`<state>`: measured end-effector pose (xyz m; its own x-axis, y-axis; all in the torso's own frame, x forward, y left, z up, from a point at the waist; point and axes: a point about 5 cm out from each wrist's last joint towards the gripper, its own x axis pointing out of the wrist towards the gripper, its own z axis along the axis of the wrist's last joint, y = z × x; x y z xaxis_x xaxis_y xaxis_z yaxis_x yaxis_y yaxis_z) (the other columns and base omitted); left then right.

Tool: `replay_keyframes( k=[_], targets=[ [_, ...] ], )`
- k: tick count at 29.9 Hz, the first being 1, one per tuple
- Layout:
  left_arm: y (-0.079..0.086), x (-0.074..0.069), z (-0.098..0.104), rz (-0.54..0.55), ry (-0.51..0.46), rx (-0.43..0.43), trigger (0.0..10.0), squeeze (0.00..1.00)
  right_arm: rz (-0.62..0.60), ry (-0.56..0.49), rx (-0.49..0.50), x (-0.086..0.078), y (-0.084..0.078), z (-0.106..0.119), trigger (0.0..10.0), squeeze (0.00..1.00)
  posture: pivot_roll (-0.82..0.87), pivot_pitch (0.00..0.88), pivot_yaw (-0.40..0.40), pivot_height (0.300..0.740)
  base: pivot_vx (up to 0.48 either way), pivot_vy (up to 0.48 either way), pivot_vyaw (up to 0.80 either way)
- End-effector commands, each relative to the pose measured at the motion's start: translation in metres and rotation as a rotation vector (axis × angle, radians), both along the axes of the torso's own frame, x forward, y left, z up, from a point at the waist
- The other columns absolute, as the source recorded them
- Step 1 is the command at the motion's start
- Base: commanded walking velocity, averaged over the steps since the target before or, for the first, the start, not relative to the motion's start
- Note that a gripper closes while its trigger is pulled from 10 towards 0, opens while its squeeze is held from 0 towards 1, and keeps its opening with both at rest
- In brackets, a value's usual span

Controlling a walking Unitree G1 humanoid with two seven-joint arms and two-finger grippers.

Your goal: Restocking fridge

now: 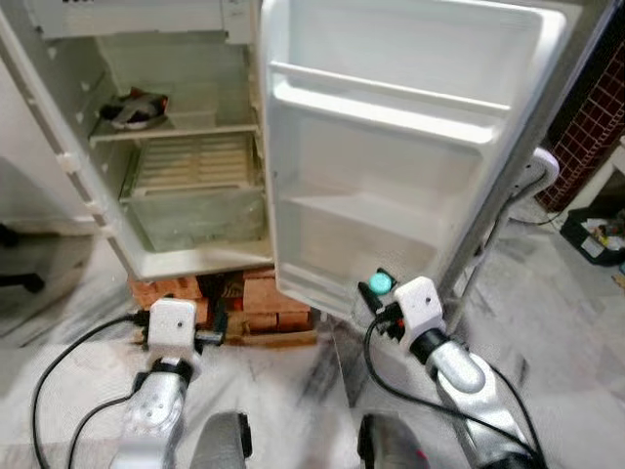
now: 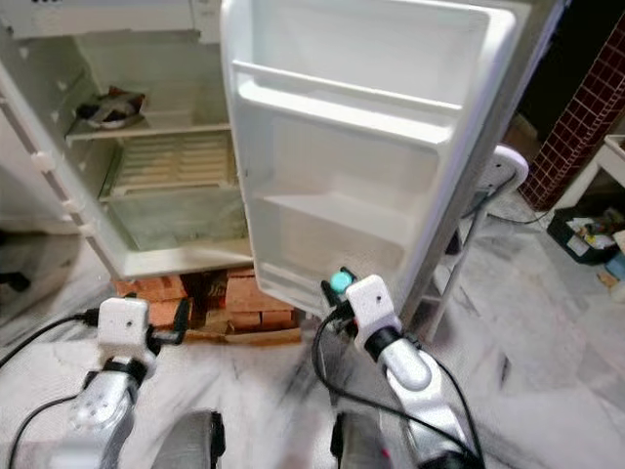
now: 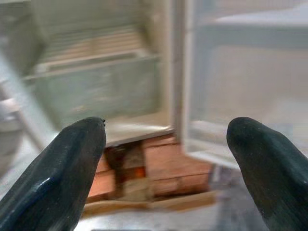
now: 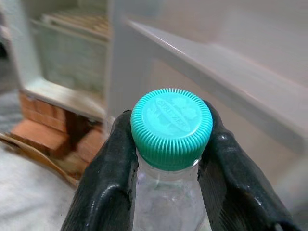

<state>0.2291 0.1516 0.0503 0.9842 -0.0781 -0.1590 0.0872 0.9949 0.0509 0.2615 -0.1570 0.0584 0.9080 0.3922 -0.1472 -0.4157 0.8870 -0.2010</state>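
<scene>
So the right gripper (image 4: 169, 159) is clamped around the neck of a clear bottle (image 4: 166, 202) with a teal cap (image 1: 380, 283), held in front of the lower part of the open fridge door (image 1: 391, 147). The left gripper (image 3: 166, 168) has its fingers spread wide with nothing in them, low in front of the bricks (image 1: 249, 298) propping up the fridge (image 1: 146, 147). Further back there's a dark object (image 1: 132, 107) on the upper shelf, near its left edge.

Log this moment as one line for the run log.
right claw: shut on clear plastic bottle with teal ribbed cap | left claw: open | white fridge door: open
</scene>
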Motion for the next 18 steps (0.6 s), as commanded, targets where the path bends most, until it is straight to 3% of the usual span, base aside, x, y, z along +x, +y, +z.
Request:
replay_keyframes(
  k=[1,18],
  targets=[
    [0.0107,-0.0004,0.0006,0.023,0.001,0.026,10.0,0.0,0.006,-0.037,0.019,0.0042,0.0058,0.0074,10.0,0.0,0.01,0.019,-0.008,0.631,0.262,0.0,0.0],
    [0.0095,0.0013,0.0003,0.021,0.001,0.023,10.0,0.0,0.007,-0.036,0.017,0.0043,0.0055,0.007,10.0,0.0,0.01,0.02,-0.01,0.631,0.261,0.0,0.0]
  ],
)
